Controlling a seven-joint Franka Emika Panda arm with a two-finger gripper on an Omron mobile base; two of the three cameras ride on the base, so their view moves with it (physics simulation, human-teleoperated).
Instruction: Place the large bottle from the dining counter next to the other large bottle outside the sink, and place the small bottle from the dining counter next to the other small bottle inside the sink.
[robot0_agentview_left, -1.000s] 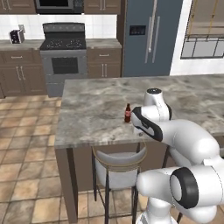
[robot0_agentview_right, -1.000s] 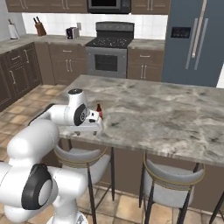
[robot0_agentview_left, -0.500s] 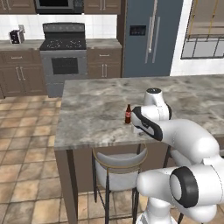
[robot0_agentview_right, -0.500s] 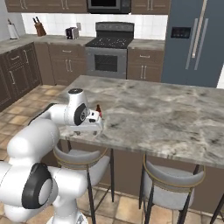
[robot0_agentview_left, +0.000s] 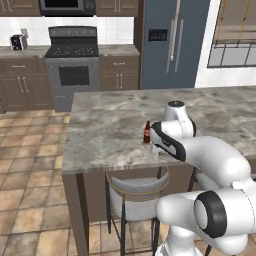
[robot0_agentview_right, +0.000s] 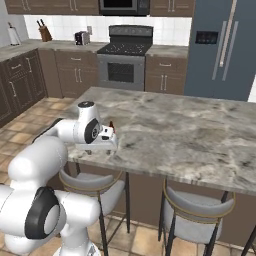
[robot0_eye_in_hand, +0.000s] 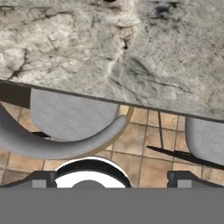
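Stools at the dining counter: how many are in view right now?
2. One stool sits tucked under the dining counter edge just below the gripper; the other stool sits further right along the same edge. More may be hidden beyond the frame.

A grey marbled top on a dark brown base was shown by the desk (robot0_agentview_left: 110, 130). The small bottle (robot0_agentview_left: 147, 133) was seen dark brown with a red label; the floor (robot0_agentview_left: 30, 190) was tiled in tan.
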